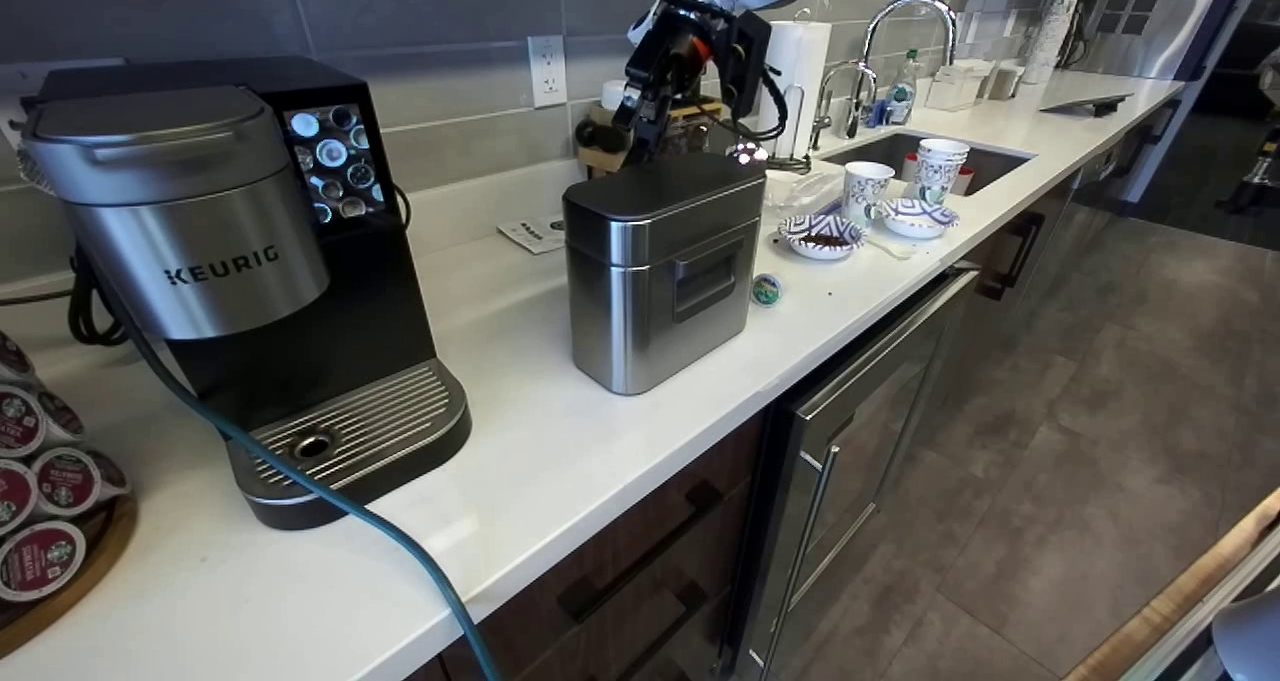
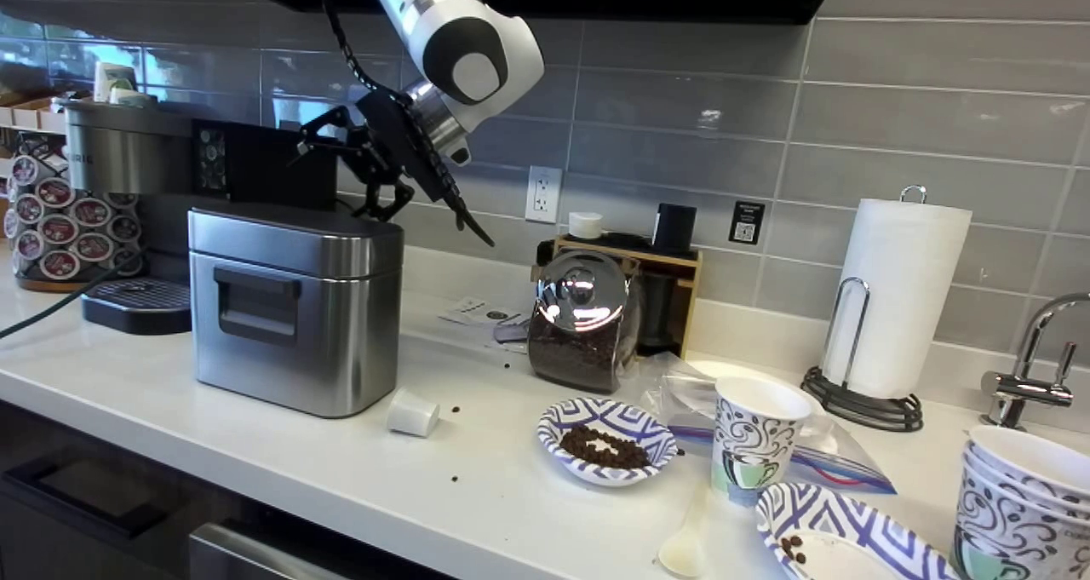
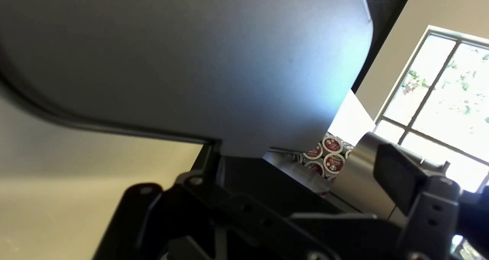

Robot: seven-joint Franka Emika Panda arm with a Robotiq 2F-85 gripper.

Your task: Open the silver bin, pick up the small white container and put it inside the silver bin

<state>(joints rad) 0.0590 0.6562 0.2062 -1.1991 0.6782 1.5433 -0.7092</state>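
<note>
The silver bin [image 1: 625,311] is a brushed-steel box with rounded corners, a recessed rectangular panel on its front and a dark, flat lid [image 1: 665,186] lying shut; it stands upright on the white worktop [image 2: 477,444], beside the Keurig coffee maker [image 1: 190,216]. Near its foot the small white container [image 2: 414,414], a tapered cup, lies on its side, a round green face showing in an exterior view; whether it touches the steel I cannot tell. Farther along come a patterned bowl [image 2: 654,435] of dark beans, a paper cup [image 2: 741,435], a clear jar [image 2: 562,363] with more beans in it, a paper towel roll [image 2: 903,307] and a sink [image 1: 992,166]. Grey tiles cover the wall [image 2: 664,146] behind, and the wrist view takes in a bright window [image 3: 454,96]. The claw [image 2: 334,180] hangs close to the lid, on the side toward the wall, its fingers [image 3: 397,170] spread wide with only air between them. In the wrist view, one finger is right by the lid's notched edge, though contact cannot be made out.
</note>
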